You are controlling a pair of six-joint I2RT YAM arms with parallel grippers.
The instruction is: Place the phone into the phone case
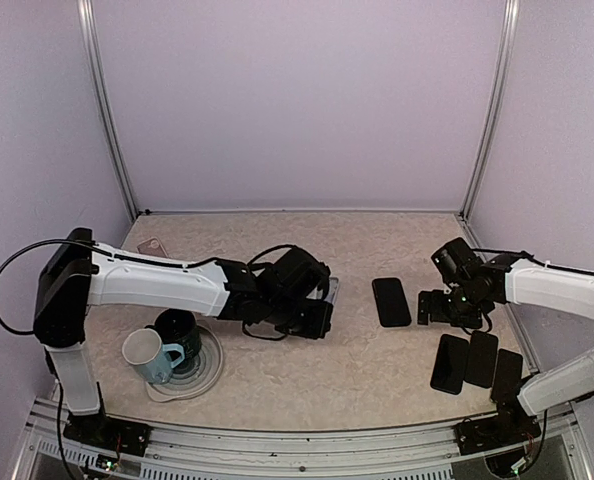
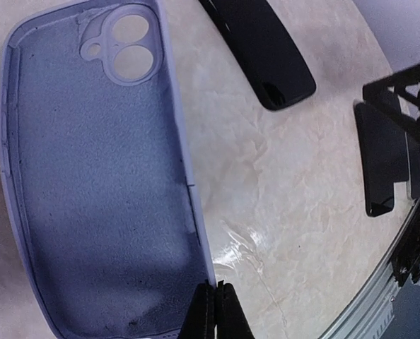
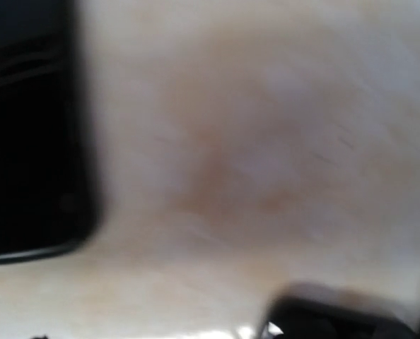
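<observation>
A lilac phone case (image 2: pixel 97 183) is held up off the table, open side up, camera holes at its far end. My left gripper (image 2: pixel 216 300) is shut on the case's right side wall, the thin wall pinched between the two black fingertips. In the top view the left gripper (image 1: pixel 315 312) covers most of the case (image 1: pixel 332 290). A black phone (image 1: pixel 390 301) lies flat just right of it, also seen as the phone (image 2: pixel 266 49) in the left wrist view. My right gripper (image 1: pixel 443 308) stands open just right of the phone, nothing in it. The right wrist view is blurred; the phone (image 3: pixel 26 141) fills its left edge.
Three more black phones (image 1: pixel 480 360) lie side by side at the front right, near the right arm's base. A dark mug (image 1: pixel 177 328) and a pale mug (image 1: pixel 147 352) stand on a grey round plate (image 1: pixel 209 372) at the front left. A small clear item (image 1: pixel 152 246) lies at the back left.
</observation>
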